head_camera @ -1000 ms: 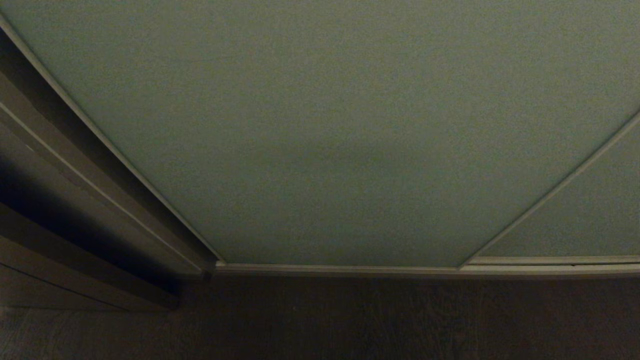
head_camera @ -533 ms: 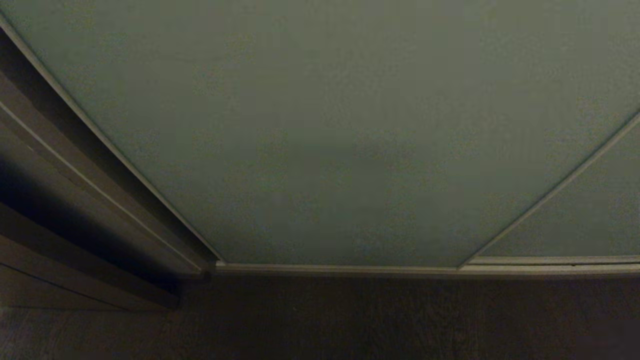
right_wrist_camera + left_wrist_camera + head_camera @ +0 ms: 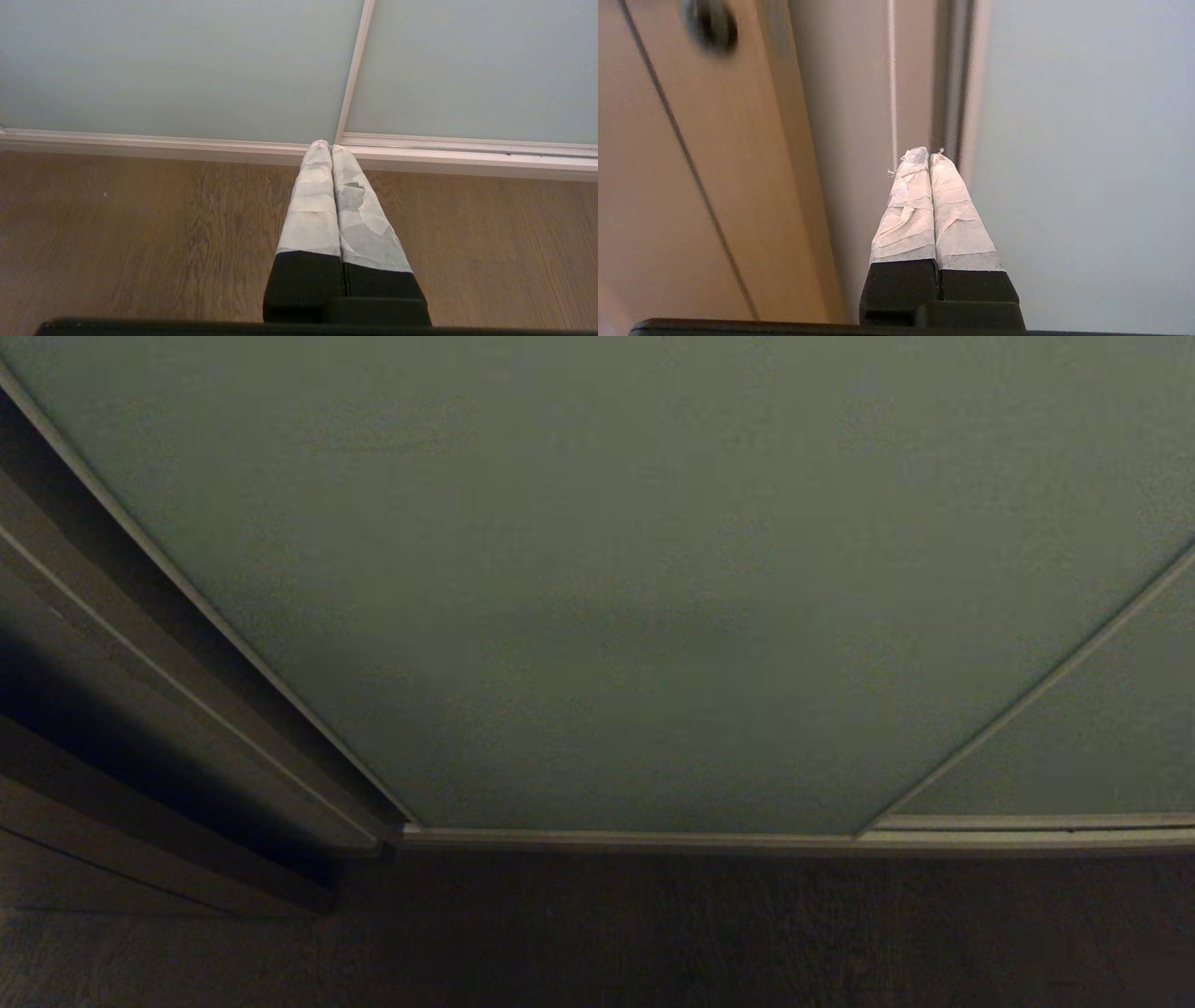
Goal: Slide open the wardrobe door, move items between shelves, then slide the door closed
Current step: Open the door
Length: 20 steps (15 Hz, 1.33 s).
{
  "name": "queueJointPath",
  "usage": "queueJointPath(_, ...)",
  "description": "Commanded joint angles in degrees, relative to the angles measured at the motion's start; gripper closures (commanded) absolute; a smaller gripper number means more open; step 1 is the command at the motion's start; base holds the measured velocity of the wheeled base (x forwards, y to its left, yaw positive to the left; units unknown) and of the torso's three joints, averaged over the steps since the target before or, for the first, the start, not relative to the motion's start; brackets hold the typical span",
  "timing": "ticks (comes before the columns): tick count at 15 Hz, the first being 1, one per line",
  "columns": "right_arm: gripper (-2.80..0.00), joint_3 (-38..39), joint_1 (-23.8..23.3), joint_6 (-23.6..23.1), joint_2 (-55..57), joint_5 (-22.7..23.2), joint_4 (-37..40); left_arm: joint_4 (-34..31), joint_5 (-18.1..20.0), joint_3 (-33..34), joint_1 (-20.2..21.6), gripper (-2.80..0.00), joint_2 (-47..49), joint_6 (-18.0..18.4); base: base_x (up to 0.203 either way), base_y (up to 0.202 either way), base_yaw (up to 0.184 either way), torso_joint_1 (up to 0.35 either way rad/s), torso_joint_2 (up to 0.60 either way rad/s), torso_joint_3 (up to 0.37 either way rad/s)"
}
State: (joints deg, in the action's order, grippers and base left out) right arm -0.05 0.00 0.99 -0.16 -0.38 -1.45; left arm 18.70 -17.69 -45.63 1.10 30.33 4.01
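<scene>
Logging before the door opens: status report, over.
Left gripper shut, empty, facing door edge. Right gripper shut, parked above floor. Sliding wardrobe door closed. Nothing blocking.

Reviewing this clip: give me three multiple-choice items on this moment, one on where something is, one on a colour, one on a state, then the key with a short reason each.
1. Where does the left claw point?
A. At the door's edge beside the brown frame
B. At a shelf with toys
C. At a bag strap

2. What colour is the sliding wardrobe door?
A. Bright red
B. Pale grey-green
C. Black

3. What state is the door in?
A. Removed
B. Slid wide open
C. Shut, no shelf in sight

Key:
1 A: in the left wrist view the taped tips line up with the seam between the door and the brown wooden frame.
2 B: the panel looks grey-green in the head view and pale in both wrist views.
3 C: the panel fills the head view down to the bottom rail; the right claw, also shut, points at that rail above the wood floor.
</scene>
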Motion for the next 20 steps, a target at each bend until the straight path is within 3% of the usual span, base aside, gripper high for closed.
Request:
queueJointPath(1,0.00,-0.04,0.00,-0.02,0.16,0.03,-0.04,4.75,-1.62,-3.12,0.04,0.00,12.59,0.10,0.000,0.000,0.000,0.000,0.00,0.000)
queueJointPath(5,0.00,-0.04,0.00,-0.02,0.16,0.03,-0.04,18.90,-4.73,-6.55,0.16,0.00,25.84,2.12,0.000,0.000,0.000,0.000,0.00,0.000)
queueJointPath(9,0.00,-0.04,0.00,-0.02,0.16,0.03,-0.04,24.61,-5.07,-11.94,0.21,0.00,33.64,3.43,0.000,0.000,0.000,0.000,0.00,0.000)
queueJointPath(12,0.00,-0.04,0.00,-0.02,0.16,0.02,-0.04,23.16,-4.97,-16.17,0.80,0.00,36.93,2.88,0.000,0.000,0.000,0.000,0.00,0.000)
queueJointPath(15,0.00,-0.03,0.00,-0.02,0.16,0.03,-0.04,15.99,-4.22,-21.33,1.89,0.00,39.21,-0.53,0.000,0.000,0.000,0.000,0.00,0.000)
queueJointPath(20,0.00,-0.04,0.00,-0.02,0.16,0.03,-0.04,9.10,1.17,-26.92,2.76,0.00,42.89,-3.35,0.000,0.000,0.000,0.000,0.00,0.000)
